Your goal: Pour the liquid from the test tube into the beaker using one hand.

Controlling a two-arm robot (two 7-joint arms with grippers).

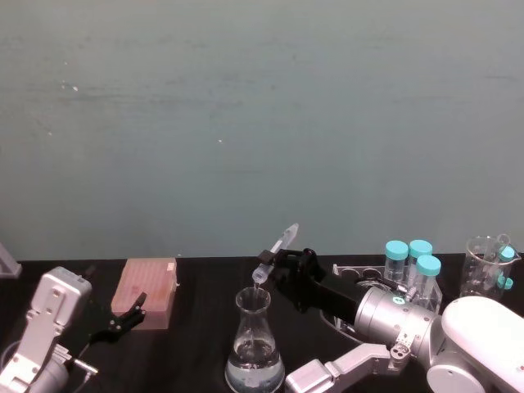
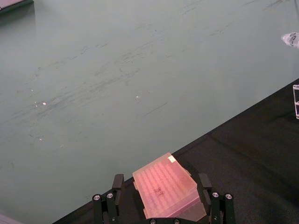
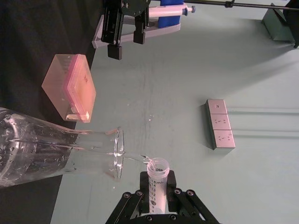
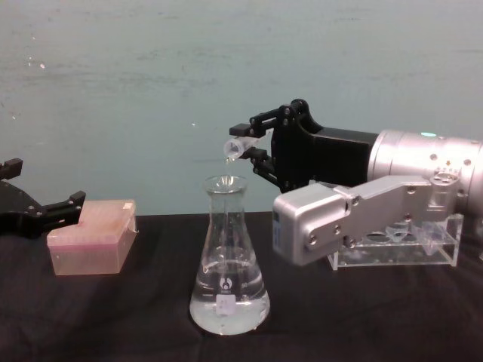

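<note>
My right gripper (image 1: 274, 262) is shut on the test tube (image 1: 275, 249), a slim clear graduated tube. It holds the tube tilted, mouth down, just above the neck of the beaker (image 1: 255, 348), a tall clear conical flask. In the chest view the tube's mouth (image 4: 235, 147) hangs a little over the flask's rim (image 4: 226, 182). A thin trickle of the liquid (image 3: 135, 158) runs from the tube's lip (image 3: 158, 168) into the flask's mouth (image 3: 119, 151). Clear liquid (image 4: 226, 309) lies in the flask's base. My left gripper (image 1: 123, 322) stays parked, open, at the left beside the pink box.
A pink tip box (image 1: 147, 291) lies at the left, in line with my left gripper (image 2: 159, 186). A clear rack (image 4: 400, 245) with teal-capped tubes (image 1: 409, 258) stands behind my right arm. A glass vessel (image 1: 487, 262) sits at the far right.
</note>
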